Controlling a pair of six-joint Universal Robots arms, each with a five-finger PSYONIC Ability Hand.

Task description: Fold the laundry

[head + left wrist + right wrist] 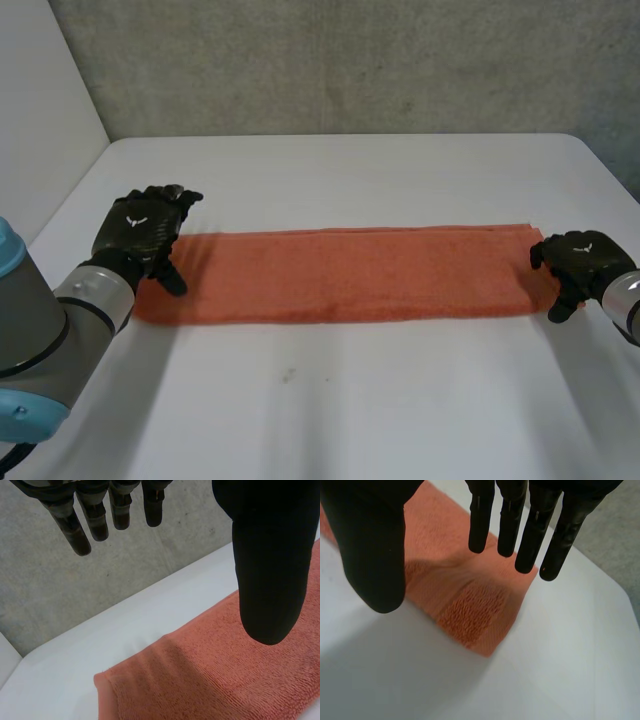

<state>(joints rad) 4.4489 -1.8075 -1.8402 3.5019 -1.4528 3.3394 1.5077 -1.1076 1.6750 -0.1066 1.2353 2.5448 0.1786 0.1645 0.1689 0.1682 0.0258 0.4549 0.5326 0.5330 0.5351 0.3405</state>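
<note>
An orange towel [350,275] lies folded into a long strip across the middle of the white table [340,400]. My left hand [145,232] hovers over the strip's left end, fingers straight and thumb apart, holding nothing. In the left wrist view the towel [225,680] lies below the thumb [270,580]. My right hand [575,262] is at the strip's right end, fingers straight and spread above the cloth. In the right wrist view the towel's end [470,605] lies under the fingers [520,525] and none of them grips it.
A grey concrete wall [340,60] stands behind the table's far edge. A white panel [40,110] stands at the left. Bare tabletop stretches in front of the towel and behind it.
</note>
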